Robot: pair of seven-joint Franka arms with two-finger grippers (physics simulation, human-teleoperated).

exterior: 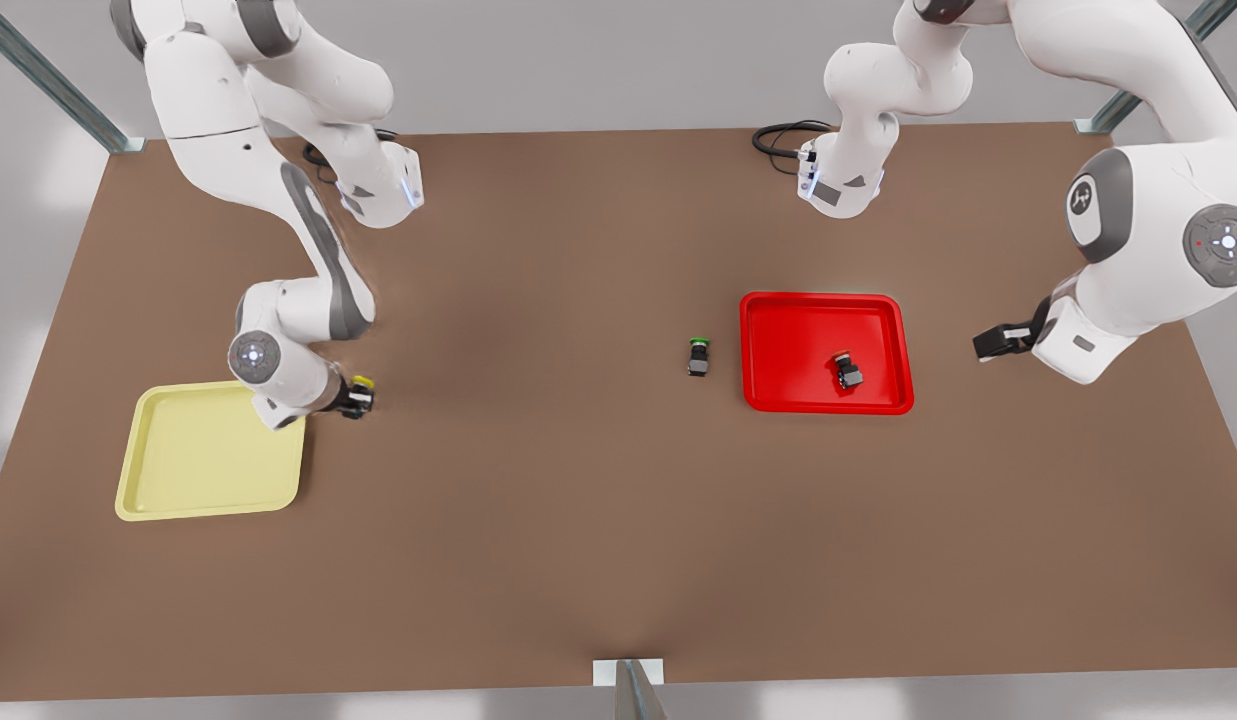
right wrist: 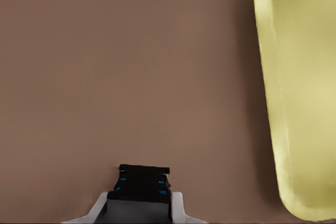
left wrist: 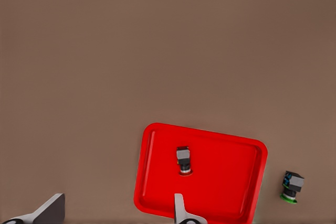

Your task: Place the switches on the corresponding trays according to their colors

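Brown table carries everything. Two white Franka arms reach in from the far side.

Pale yellow tray sits near-left in the front view, nothing in it. Bright red tray sits right of centre, well apart from the yellow one.

Right gripper is at the front view's left, low over the table just beside the yellow tray's far-right corner, not over it. Jaws pinch the yellow-cap switch; right wrist view shows its black body between the two fingers, w/ the yellow tray's rim alongside.

Left gripper is at the front view's right, apart from the red tray's right rim, holding nothing. Jaws spread: left wrist view shows both fingertips wide apart, the red tray beyond them.

Red-cap switch lies on its side inside the red tray, right of the tray's middle.

Green-cap switch lies on the bare table just left of the red tray, not touching it.
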